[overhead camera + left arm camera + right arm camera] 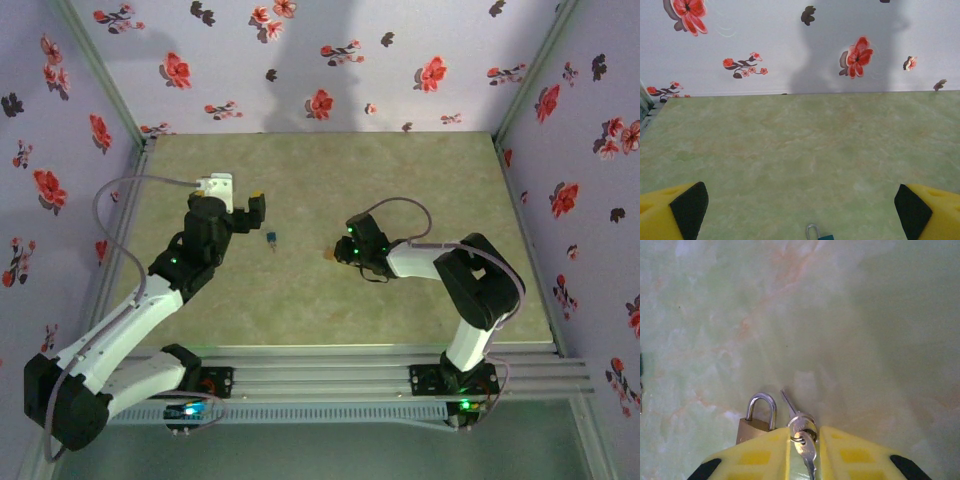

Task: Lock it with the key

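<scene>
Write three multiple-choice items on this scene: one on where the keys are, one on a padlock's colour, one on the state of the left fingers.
1. Where are the keys?
A. between the right fingers, beside the brass padlock
B. under the left arm
C. against the back wall

2. What colour is the padlock nearest the left fingers?
A. red
B. teal
C. black

3. How do the left fingers stand?
A. shut on a padlock
B. shut on the keys
C. wide open, holding nothing

Answers:
1 A: the right wrist view shows the key ring in the gap between the yellow fingers.
2 B: its body is teal under a silver shackle.
3 C: bare table lies between them.
</scene>
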`<state>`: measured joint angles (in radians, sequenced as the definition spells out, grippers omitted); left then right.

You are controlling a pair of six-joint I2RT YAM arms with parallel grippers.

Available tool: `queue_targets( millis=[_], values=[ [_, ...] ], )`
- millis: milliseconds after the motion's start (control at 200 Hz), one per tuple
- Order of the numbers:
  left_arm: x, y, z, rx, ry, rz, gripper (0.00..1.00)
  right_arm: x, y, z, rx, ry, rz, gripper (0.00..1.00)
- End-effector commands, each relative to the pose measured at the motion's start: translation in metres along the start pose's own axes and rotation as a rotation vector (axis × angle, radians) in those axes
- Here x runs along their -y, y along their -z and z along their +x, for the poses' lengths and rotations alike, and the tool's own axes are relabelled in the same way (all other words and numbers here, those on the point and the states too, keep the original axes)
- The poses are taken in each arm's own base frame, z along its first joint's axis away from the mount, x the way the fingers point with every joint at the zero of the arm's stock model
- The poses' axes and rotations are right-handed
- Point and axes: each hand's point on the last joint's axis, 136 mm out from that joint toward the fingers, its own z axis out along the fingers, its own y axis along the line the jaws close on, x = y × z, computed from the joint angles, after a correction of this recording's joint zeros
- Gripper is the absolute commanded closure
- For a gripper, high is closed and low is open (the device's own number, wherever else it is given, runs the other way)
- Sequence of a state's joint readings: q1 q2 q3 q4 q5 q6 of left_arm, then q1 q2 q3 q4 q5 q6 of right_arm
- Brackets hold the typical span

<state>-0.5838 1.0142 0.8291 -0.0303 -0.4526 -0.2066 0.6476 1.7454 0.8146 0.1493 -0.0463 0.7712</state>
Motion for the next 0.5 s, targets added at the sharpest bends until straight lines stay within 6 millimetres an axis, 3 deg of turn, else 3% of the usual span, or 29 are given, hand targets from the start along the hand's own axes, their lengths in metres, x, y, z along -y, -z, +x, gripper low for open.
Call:
queue_targets(
  millis=[0, 330, 495],
  values=[
    [-0.003, 0.003, -0.008, 0.026, 0.01, -0.008, 0.0, -0.003, 0.003, -0.003, -0.005, -0.025, -0.002, 0.77],
    [-0.003, 0.003, -0.009, 0.028, 0.011, -0.005, 0.0, -0.008, 0.026, -0.011, 0.01, 0.004, 0.028, 0.64],
    [-0.003, 0.004, -0.009, 0.03, 0.01, -0.005, 0.0, -0.02, 0.044, -0.019, 0.028, 0.051, 0.027, 0.39]
  ],
)
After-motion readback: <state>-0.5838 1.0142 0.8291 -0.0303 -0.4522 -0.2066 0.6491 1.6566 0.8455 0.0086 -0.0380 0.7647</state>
